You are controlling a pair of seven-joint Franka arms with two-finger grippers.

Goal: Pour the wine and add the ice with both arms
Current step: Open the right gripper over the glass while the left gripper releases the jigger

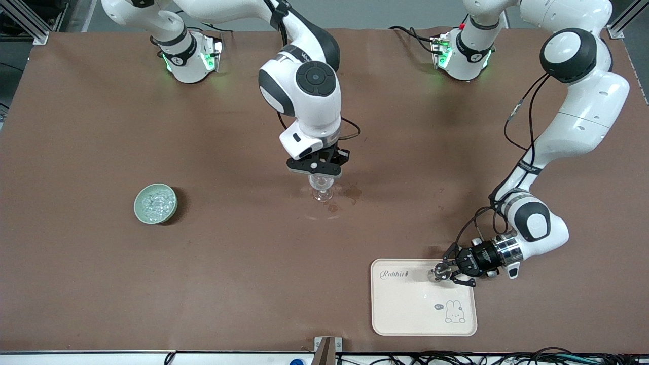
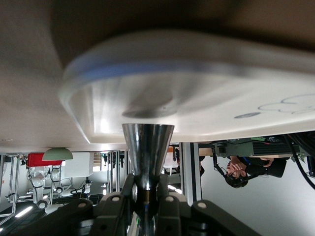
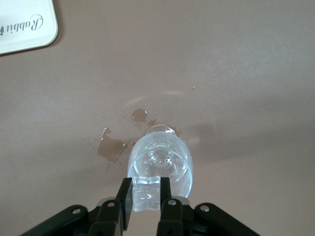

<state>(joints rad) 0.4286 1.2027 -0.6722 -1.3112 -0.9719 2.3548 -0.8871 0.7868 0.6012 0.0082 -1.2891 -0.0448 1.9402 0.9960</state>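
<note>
A clear stemmed glass (image 1: 322,191) stands upright mid-table. My right gripper (image 1: 315,170) hangs right over it, shut on one clear ice lump (image 3: 146,196) held above the glass's mouth (image 3: 160,162). More ice (image 1: 156,203) fills a pale green bowl (image 1: 140,209) toward the right arm's end of the table. My left gripper (image 1: 446,268) lies low and sideways over the edge of a cream tray (image 1: 405,309). It is shut on a small shiny metal cone-shaped cup (image 2: 147,142), which also shows in the front view (image 1: 439,272).
Brown spill stains (image 1: 350,192) mark the table beside the glass and show in the right wrist view (image 3: 110,147). The tray (image 2: 206,98) carries a rabbit drawing and lies near the table's front edge.
</note>
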